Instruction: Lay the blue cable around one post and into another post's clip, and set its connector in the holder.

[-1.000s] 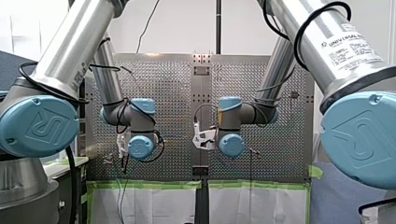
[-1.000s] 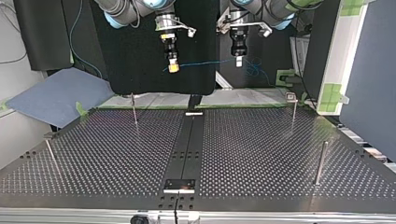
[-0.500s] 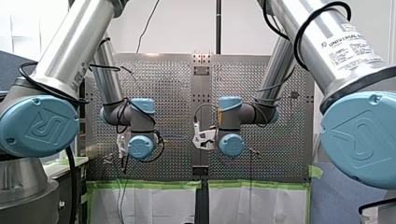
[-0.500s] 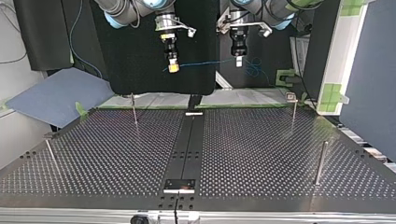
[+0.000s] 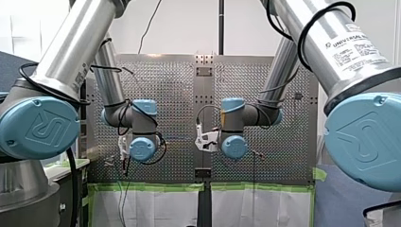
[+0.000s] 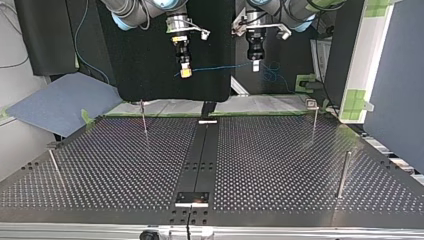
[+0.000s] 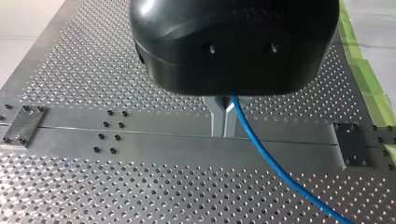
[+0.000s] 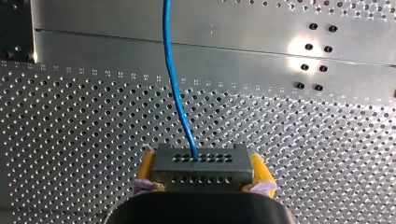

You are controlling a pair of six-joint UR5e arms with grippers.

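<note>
The connector is clamped across its width between the yellow pads of the right tool. The blue cable is pinched further along by the left tool, whose metal fingers are drawn narrow on it. In the top view the cable is seen strung between the two tools, high above the tabletop and well apart from the thin post. No routing is judged done. For a clean wrap, the span should be lowered below a post's top under mild tension, so that slack is not snagged.
</note>
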